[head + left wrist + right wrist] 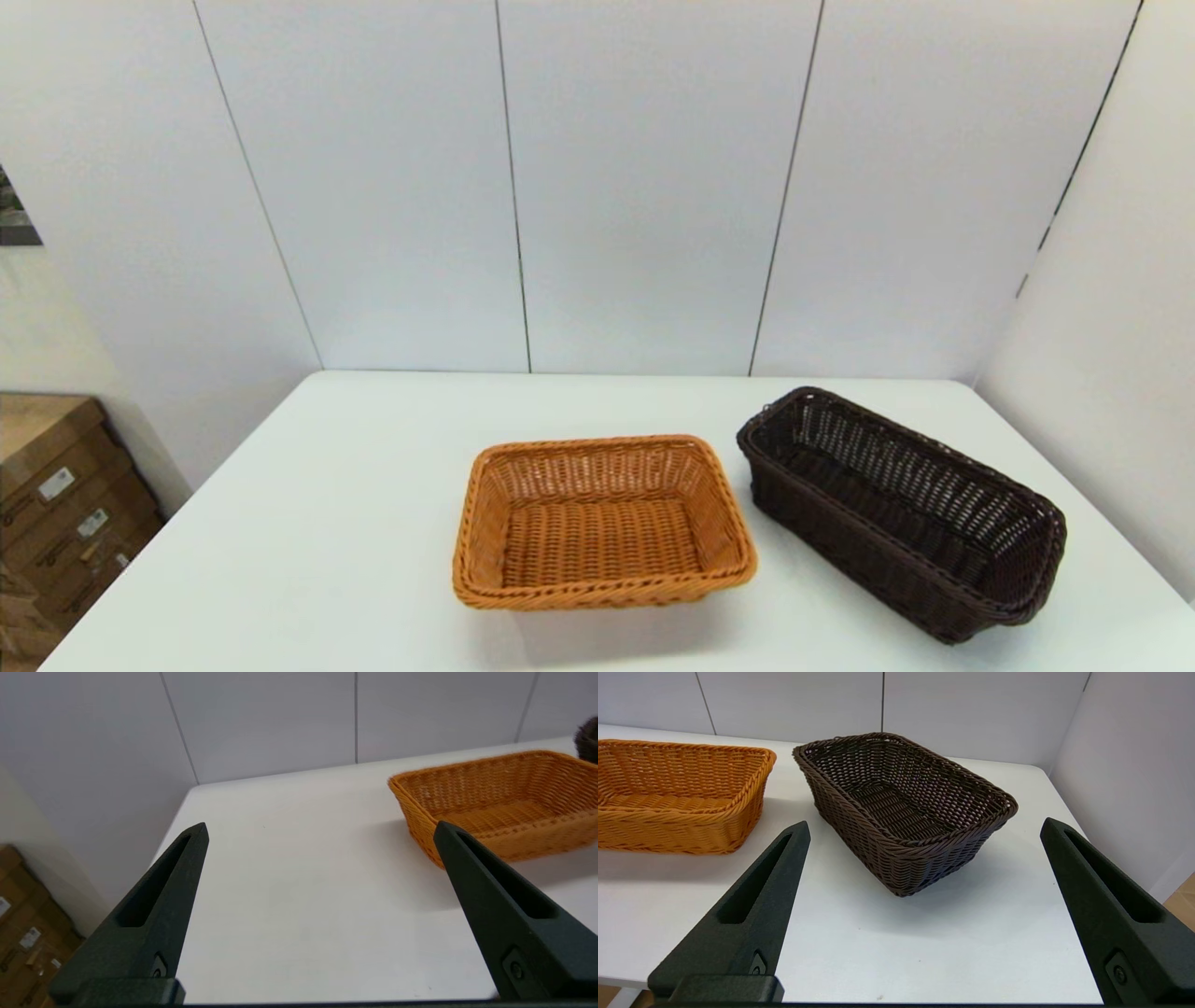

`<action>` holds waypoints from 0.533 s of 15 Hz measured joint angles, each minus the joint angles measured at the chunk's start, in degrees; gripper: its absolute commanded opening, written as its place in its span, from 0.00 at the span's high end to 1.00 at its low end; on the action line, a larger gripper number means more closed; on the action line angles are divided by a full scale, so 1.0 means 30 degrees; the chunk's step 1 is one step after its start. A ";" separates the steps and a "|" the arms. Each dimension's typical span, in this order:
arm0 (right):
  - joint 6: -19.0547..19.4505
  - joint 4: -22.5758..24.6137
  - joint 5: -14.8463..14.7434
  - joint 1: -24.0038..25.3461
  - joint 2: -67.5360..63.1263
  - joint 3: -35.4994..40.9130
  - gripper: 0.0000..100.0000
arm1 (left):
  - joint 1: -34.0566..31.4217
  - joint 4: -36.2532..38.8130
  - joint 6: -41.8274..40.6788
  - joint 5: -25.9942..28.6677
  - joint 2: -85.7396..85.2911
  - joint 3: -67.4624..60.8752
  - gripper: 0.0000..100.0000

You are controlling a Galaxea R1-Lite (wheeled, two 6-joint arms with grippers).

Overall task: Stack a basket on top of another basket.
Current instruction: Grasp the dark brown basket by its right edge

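The dark brown basket (904, 511) stands on the white table at the right, angled, empty; the right wrist view shows it (903, 807) ahead of my right gripper (924, 828), which is open and well short of it. The orange basket (602, 523) sits at the table's middle, empty, a small gap left of the dark one. My left gripper (320, 828) is open over the table's near left part, with the orange basket (500, 802) off to its side. Neither arm shows in the head view.
The white table (308, 523) has grey wall panels behind it and a wall close on the right. Cardboard boxes (56, 504) stand on the floor beyond the table's left edge. Bare tabletop lies left of the orange basket.
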State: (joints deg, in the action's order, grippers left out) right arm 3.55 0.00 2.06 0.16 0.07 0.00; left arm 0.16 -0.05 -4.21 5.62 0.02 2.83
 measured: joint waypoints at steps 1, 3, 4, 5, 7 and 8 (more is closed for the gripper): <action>0.0008 0.0000 0.0008 0.0000 0.0000 0.0000 0.00 | 0.0000 0.0069 0.0008 -0.0045 0.0000 -0.0211 0.00; 0.0008 -0.0008 0.0008 0.0000 0.0000 0.0000 0.00 | -0.0008 0.0106 0.0065 -0.0313 0.0000 -0.0345 0.00; 0.0008 0.0000 0.0000 0.0000 0.0000 0.0000 0.00 | -0.0008 0.0114 0.0024 -0.0817 0.0000 -0.0447 0.00; 0.0000 0.0000 0.0008 0.0000 0.0000 0.0000 0.00 | -0.0008 0.0089 -0.0028 -0.1426 0.0000 -0.0658 0.00; 0.0012 0.0000 0.0008 0.0000 0.0000 0.0000 0.00 | -0.0008 0.0008 0.0138 -0.1812 0.0000 -0.0870 0.00; 0.0008 -0.0008 0.0008 0.0000 0.0000 0.0000 0.00 | -0.0016 -0.0008 0.0284 -0.1841 0.0000 -0.0910 0.00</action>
State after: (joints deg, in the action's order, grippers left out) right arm 3.57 -0.02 2.08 0.16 0.07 0.00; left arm 0.11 -0.07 -3.35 0.10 0.02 0.10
